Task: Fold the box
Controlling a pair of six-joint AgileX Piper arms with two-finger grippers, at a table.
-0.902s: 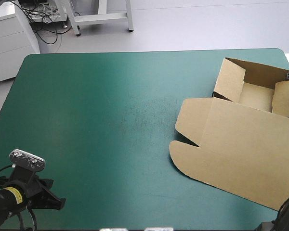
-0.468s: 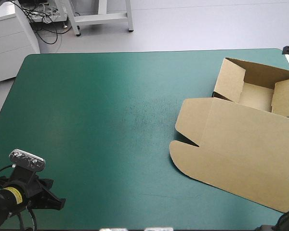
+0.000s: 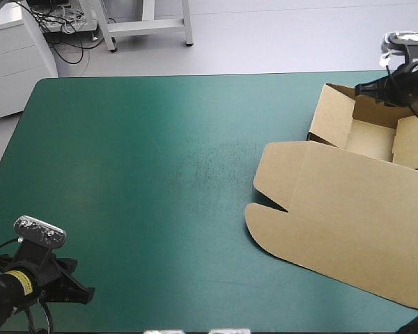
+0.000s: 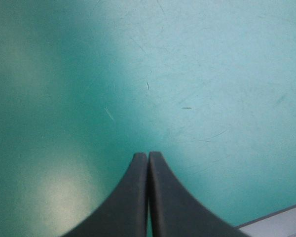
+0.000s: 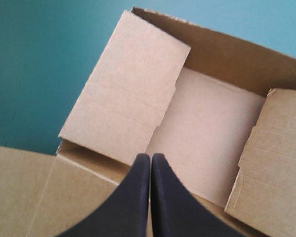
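The box (image 3: pixel 352 182) lies in the right half of the table (image 3: pixel 125 174), an open brown sheet whose long axis runs from the table's far right corner down toward its near edge, slanted a little across it. The tray (image 3: pixel 370 137) sits at the far end by that corner, its far wall upright and its two side flaps (image 5: pixel 126 94) leaning in over the floor. The lid (image 3: pixel 341 226) lies flat on the table, its rounded free edge and notched tabs pointing to the near left. The right gripper (image 3: pixel 366 88) hangs above the far right corner, over the tray's far wall, the arm reaching in from the table's right edge. Its black fingers (image 5: pixel 138 197) are pressed together in one pointed arch with nothing between them, aimed down into the tray. The left gripper (image 3: pixel 82 294) sits low by the table's near left corner — well apart from the box — fingers likewise closed and empty over bare teal-green cover (image 4: pixel 212 74).
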